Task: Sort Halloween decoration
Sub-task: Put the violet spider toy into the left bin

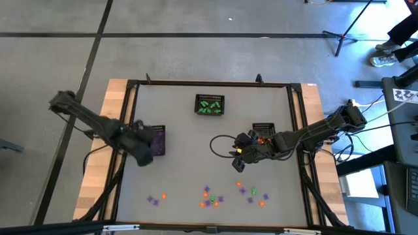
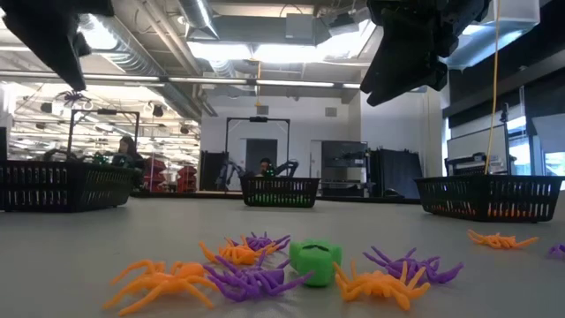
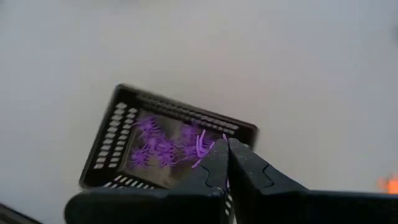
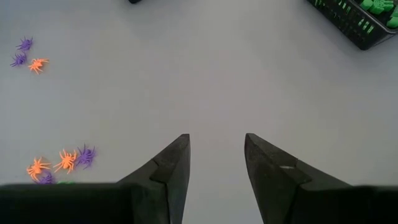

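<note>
- Hovering above the basket of purple spiders point(image 3: 168, 146) at the table's left side, the left gripper point(image 3: 225, 152) has its fingers pressed together on a purple spider point(image 3: 200, 147); placed there, I judge, so the spider falls in with its own colour.
- Right gripper point(image 4: 216, 163): fingers spread, nothing between them, hanging over bare table point(image 1: 183, 156) just beside the basket with orange pieces point(image 1: 263, 130) on the right. Likely empty after a drop and facing the loose pile for another pick.
- Green basket point(image 1: 209, 105): at the far middle of the table, holding green pieces only, well apart from both arms.
- Unsorted decorations: scattered along the near edge. Main cluster point(image 1: 210, 197) of purple and orange spiders; a second scatter point(image 1: 252, 192) to its right with a green piece among it; a small group of two purple and one orange to the left.
- Seen from table height: orange spider point(image 2: 163, 281), purple spider point(image 2: 252, 279) and green trinket point(image 2: 315, 261) lie touching or overlapping one another, so lifting one alone may drag its neighbour.
- Obstructions: none between the right gripper and the pile; a dark cable point(image 1: 221, 145) loops above the table near that arm.
- Surroundings: workshop room beyond the table, with a person's shoes point(image 1: 385, 55) on the floor at the far right.
</note>
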Robot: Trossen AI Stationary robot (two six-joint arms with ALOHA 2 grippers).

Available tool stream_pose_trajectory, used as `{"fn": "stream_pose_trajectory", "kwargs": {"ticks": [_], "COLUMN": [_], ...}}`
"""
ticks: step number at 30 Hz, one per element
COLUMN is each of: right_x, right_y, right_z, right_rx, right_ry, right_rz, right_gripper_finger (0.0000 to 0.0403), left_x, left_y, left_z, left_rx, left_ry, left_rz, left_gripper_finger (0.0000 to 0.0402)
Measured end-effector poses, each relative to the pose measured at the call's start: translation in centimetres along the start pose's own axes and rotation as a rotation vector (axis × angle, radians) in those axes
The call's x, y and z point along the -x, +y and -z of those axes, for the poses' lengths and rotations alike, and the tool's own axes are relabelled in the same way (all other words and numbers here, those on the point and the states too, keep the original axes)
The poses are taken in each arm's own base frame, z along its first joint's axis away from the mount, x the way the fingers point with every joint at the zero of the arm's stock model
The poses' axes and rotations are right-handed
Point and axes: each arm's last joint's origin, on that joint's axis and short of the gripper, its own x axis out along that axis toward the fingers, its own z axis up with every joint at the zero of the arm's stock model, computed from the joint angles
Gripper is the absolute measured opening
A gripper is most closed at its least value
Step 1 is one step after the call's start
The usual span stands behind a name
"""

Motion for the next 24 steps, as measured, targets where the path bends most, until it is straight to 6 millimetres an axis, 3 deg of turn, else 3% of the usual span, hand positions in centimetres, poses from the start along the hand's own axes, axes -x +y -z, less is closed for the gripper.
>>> {"fn": "stream_pose_trajectory", "kwargs": {"ticks": [6,15,20,24], "right_x": [0.0,0.0,0.0,0.0], "right_y": [0.2,0.3,0.3,0.3], "right_z": [-0.2,-0.3,-0.3,-0.2], "right_rx": [-0.009,-0.016,-0.016,-0.015], "right_ry": [-0.016,-0.026,-0.024,-0.014], "right_rz": [-0.015,-0.027,-0.029,-0.039], "right_gripper_finger": [0.0150,0.0150,0.0150,0.0150], "left_x": [0.2,0.6,2.6,3.4], "left_y": [3.6,4.4,2.7,-0.7], "left_z": [1.3,1.2,-1.0,-2.8], "left_rx": [0.294,0.329,0.222,0.033], "left_ry": [-0.046,-0.041,-0.105,-0.078], "left_rz": [0.033,0.088,0.367,0.509], "left_gripper_finger": [0.0005,0.0102,0.0121,0.0112]}}
